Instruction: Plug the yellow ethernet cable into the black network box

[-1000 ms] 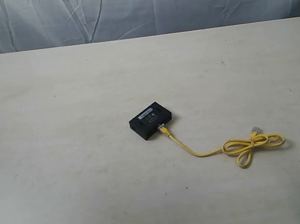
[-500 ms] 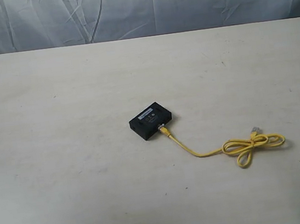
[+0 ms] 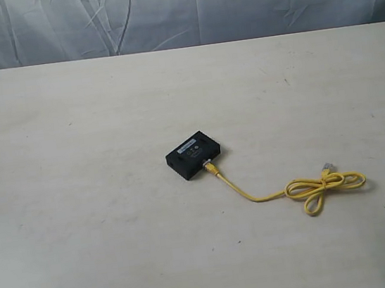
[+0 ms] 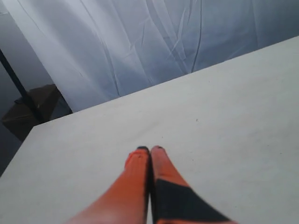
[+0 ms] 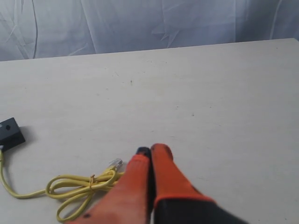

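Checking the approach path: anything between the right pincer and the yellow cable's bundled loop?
Nothing visible. Only bare table lies between the shut right pincer and the loop of the yellow ethernet cable.

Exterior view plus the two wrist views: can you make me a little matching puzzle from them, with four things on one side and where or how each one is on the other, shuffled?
Things:
1. black network box
2. free plug of the yellow ethernet cable
3. left gripper
4. right gripper

States:
A. shut, the cable's bundled loop in its wrist view
B. shut, no cable in its wrist view
C. loose on the table, beside the loop
D. one cable plug sits at its side

Pairs: 1-D, 2-C, 3-B, 4-A
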`<state>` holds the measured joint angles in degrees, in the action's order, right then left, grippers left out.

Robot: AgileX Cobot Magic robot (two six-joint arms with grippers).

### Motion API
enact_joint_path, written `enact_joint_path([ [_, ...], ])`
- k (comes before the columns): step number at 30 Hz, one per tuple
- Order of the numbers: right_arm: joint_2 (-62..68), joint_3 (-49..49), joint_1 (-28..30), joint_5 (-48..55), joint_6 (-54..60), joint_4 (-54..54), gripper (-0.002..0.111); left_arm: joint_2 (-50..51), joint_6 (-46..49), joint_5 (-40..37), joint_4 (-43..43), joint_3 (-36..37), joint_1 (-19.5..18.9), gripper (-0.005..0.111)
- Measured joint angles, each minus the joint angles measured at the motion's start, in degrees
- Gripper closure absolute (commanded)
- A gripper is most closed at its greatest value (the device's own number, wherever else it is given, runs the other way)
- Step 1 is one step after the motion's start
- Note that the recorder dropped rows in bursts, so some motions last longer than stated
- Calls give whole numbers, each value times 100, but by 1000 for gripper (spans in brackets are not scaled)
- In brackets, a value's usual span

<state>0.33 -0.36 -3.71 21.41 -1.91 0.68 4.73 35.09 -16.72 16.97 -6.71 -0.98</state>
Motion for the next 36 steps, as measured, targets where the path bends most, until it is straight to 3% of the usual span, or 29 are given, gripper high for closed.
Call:
enact_joint_path([
  [8, 0, 13, 0, 0, 0, 0, 109, -442, 12, 100, -76, 590, -14, 107],
  [19, 0, 13, 0, 0, 0, 0, 109, -442, -71, 113, -234, 643, -14, 107],
  [28, 0, 13, 0, 0, 0, 0, 109, -442, -2653, 226, -1697, 643, -14, 107],
  [36, 0, 13, 0, 0, 0, 0, 109, -442, -3184, 249, -1697, 643, -14, 107],
])
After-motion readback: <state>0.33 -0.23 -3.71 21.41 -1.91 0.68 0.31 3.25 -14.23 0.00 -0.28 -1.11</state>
